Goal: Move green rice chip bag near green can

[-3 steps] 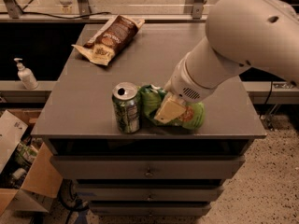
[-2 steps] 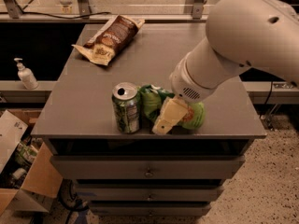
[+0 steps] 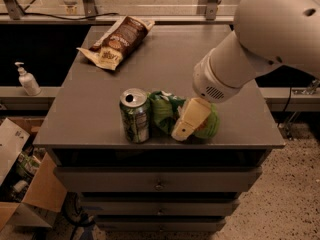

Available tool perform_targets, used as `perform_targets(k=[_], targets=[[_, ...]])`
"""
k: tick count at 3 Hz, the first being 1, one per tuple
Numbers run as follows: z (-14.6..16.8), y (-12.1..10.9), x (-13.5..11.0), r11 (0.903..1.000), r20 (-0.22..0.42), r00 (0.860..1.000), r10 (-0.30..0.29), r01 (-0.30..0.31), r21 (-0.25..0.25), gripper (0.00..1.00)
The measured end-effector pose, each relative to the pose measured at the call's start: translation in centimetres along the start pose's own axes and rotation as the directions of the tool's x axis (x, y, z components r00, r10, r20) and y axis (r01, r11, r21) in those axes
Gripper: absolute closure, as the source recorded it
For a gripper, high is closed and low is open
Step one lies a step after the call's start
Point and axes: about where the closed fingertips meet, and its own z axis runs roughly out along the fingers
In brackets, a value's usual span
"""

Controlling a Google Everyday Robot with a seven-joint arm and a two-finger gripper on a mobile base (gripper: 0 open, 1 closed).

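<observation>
Angling downward (forearm sloped), jaws over green rice chip bag (image 3: 163,112).

A lab: robot gripper (image 3: 187,124) over a drawer cabinet (image 3: 165,64), cardboard boxes (image 3: 30,196) beside.

Nothing can be read on the green can (image 3: 135,116), the green rice chip bag (image 3: 164,113) or the brown snack bag (image 3: 117,40). The gripper (image 3: 181,130) is just right of centre, over the green rice chip bag.

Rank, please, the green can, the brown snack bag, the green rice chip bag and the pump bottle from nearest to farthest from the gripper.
1. Green rice chip bag, at the gripper, table front.
2. Green can, just left of the bag.
3. Brown snack bag, table's back left.
4. Pump bottle, off the table, far left.
</observation>
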Motion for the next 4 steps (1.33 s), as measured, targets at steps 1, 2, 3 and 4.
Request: perform_targets(k=[1,2,3,4], targets=[[-2.6,-3.1,2.8,0.997,-0.003,0.999,0.052,-0.052,0.057,0.0],[-5.7,-5.6,6.9,0.9828,-0.017,0.99,0.141,-0.138,0.122,0.0],[-5.7,-5.5,6.9,0.9828,-0.017,0.99,0.141,-0.138,0.122,0.0],[-5.6,-5.6,7.6,0.9807,-0.028,0.988,0.152,-0.147,0.128,0.0]])
